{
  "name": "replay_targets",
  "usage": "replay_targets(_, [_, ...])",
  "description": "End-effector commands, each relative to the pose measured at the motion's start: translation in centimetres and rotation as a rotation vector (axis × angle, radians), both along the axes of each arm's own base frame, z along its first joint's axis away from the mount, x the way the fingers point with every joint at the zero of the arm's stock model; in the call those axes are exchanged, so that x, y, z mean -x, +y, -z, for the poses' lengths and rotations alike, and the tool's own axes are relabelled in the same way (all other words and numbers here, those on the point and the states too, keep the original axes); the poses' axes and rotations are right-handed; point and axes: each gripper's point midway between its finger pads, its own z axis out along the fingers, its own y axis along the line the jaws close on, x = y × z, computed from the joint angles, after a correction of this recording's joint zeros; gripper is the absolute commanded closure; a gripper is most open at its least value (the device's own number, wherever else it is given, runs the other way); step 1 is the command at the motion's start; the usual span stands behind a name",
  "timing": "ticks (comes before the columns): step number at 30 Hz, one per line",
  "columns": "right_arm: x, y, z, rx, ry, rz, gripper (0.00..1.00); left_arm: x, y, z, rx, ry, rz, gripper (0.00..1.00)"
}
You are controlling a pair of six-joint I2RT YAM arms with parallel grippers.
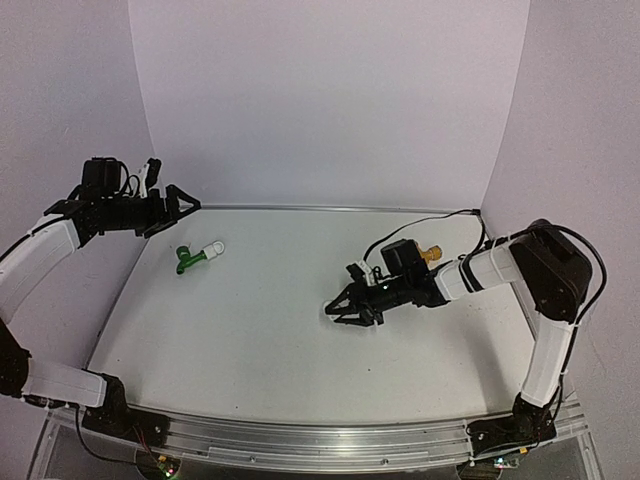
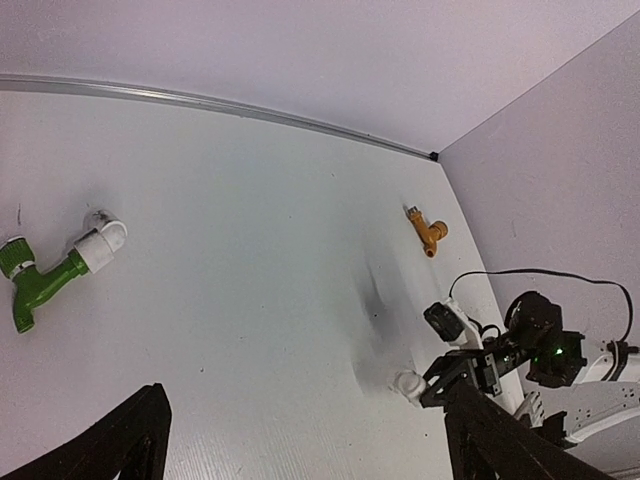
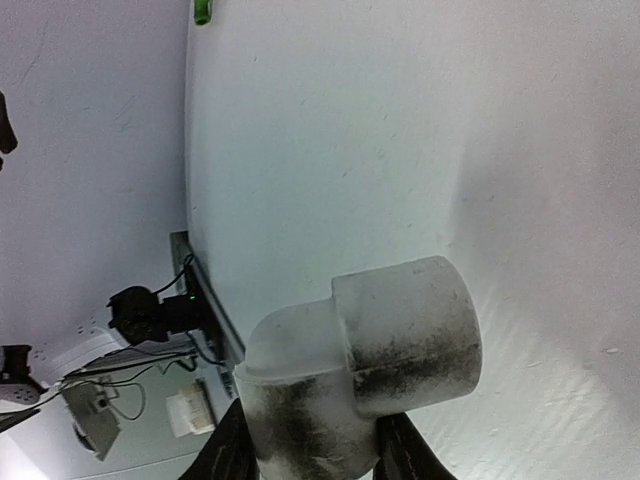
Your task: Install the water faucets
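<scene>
The right pincer (image 3: 312, 445) is clamped on a white elbow fitting (image 3: 370, 340), smooth plastic smeared with dark grime, its round socket facing outward. The yellow-gold faucet (image 1: 432, 253) lies behind that pincer, beside its wrist, on the matte white tabletop (image 1: 260, 330). The left pincer (image 1: 182, 208) hangs wide open. Near it, ahead of its fingers, lies the glossy green faucet (image 2: 38, 285), bent-spouted, a white cylindrical fitting (image 2: 100, 243) on one end.
</scene>
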Motion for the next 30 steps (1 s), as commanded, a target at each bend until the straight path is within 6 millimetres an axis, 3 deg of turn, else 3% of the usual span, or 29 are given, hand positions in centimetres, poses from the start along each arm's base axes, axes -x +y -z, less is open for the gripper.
replay_targets(1, [2.3,6.8,-5.5,-0.278,0.037,-0.100,0.97,-0.4,0.0,-0.1,-0.016,-0.018,0.003,0.02])
replay_targets(3, [1.9,8.8,-5.7,-0.337,0.060,-0.058,0.98,-0.5,0.0,0.1,-0.018,-0.012,0.001,0.03])
replay_targets(7, [-0.5,11.5,-3.0,-0.417,0.136,0.134,0.94,-0.6,-0.1,0.2,-0.017,-0.007,0.001,0.03])
replay_targets(12, [-3.1,13.2,-0.8,-0.467,0.061,0.303,0.97,-0.5,0.1,0.1,-0.021,-0.013,-0.003,0.03])
replay_targets(15, [-3.2,13.7,0.5,-0.452,0.042,0.330,0.94,-0.4,-0.1,0.0,-0.017,-0.014,0.005,0.03])
replay_targets(18, [-2.7,13.6,2.0,-0.428,0.048,0.350,0.85,-0.3,-0.1,-0.1,-0.014,-0.015,0.009,0.03])
replay_targets(26, [-2.0,13.2,1.6,-0.409,0.017,0.362,0.57,-0.2,-0.2,-0.1,-0.011,-0.016,0.014,0.03])
replay_targets(30, [-1.9,13.0,1.3,-0.401,0.011,0.362,0.48,-0.3,-0.2,0.1,-0.011,-0.011,0.015,0.03])
